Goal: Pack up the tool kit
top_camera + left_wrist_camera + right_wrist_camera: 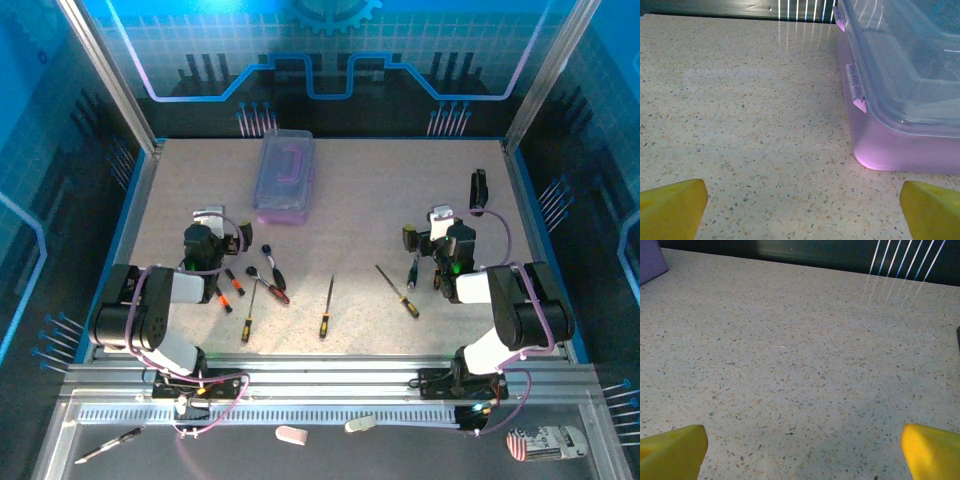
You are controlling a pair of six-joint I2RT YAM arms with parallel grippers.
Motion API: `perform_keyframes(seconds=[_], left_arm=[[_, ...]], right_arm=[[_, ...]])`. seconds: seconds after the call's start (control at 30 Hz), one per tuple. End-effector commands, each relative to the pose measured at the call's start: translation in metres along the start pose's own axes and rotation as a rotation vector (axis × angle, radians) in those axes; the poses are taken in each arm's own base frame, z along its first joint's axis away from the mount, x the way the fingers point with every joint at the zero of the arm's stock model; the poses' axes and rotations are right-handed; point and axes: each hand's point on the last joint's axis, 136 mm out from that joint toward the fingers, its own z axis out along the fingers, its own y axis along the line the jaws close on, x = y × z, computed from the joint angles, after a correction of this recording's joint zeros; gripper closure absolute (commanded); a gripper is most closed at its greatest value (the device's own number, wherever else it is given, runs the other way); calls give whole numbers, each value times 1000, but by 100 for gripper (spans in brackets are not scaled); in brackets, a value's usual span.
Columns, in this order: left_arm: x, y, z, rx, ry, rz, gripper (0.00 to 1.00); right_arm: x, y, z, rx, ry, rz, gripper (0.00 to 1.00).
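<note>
The tool kit case (284, 177), purple base with a clear lid and purple handle, stands shut at the back centre-left of the table. Several slim screwdrivers lie loose along the front: an orange-red-handled one (232, 283), yellow-black ones (248, 312) (326, 308) (398, 291). My left gripper (214, 226) hovers open just left of and in front of the case (900, 100), yellow fingertips (675, 207) wide apart over bare table. My right gripper (441, 224) is open too (804, 452), nothing between its fingers; the case corner (650, 262) shows far left.
A black oblong object (479, 190) stands at the back right, close behind the right gripper. A dark ratchet-like tool (272, 272) lies among the left screwdrivers. Blue walls ring the table. A pen (105, 445) and small white items (291, 434) lie on the near rail.
</note>
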Motion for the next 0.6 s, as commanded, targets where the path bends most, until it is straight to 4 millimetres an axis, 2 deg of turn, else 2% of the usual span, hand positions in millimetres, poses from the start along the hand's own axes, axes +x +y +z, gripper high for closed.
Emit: perform_keyframes(seconds=[0.0, 0.43, 0.57], left_arm=[[-7, -1, 1, 14, -20, 4, 1], [-8, -1, 2, 14, -20, 1, 1], [-20, 13, -3, -75, -30, -29, 1]], right_arm=[[-13, 1, 0, 6, -37, -15, 0], [-13, -4, 1, 7, -31, 9, 0], [-19, -13, -1, 87, -26, 11, 0]])
